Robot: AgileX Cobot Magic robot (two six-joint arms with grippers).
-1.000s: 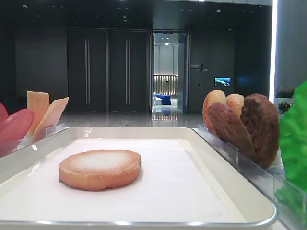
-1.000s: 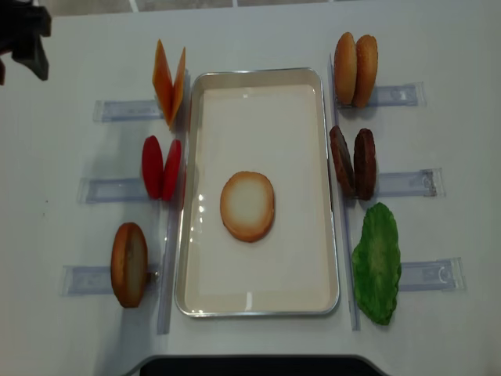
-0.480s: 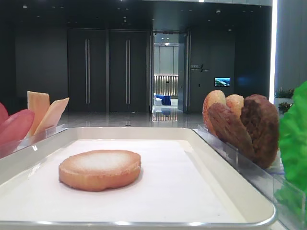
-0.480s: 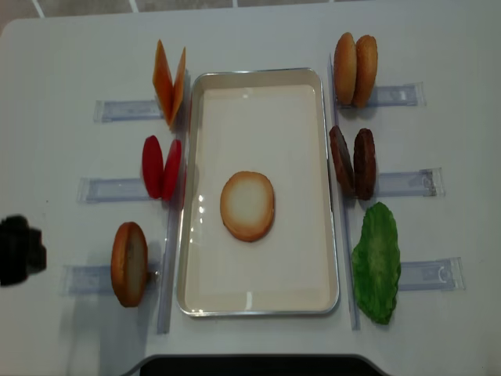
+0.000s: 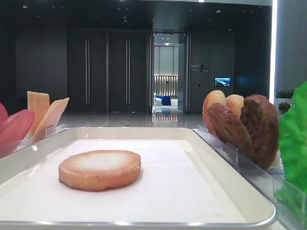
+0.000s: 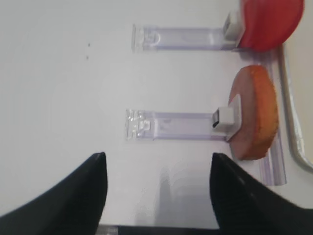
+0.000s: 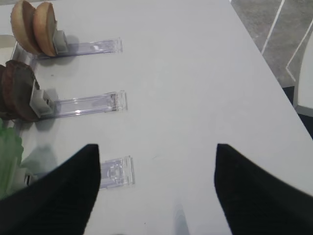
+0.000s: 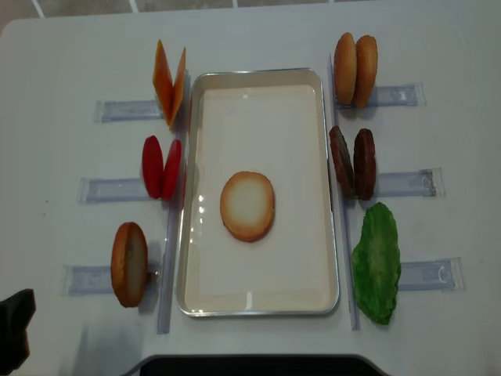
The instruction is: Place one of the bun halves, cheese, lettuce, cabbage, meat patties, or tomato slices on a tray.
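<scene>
Left claw (image 6: 155, 196) hangs released and empty over the worktop; one bun half (image 8: 247, 206) already lies flat in the tray (image 8: 258, 307).

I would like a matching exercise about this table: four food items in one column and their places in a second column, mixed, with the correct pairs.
Items:
1. golden-brown round bun half with pale face
2. dark brown rough meat patties
3. pale orange thin cheese slices
4. bright green ruffled lettuce

Places:
A. far left of the white rectangular tray
B. flat inside the tray
C. near right of the tray
D. middle right, standing on edge

Pairs: 1-B, 2-D, 3-A, 4-C
</scene>
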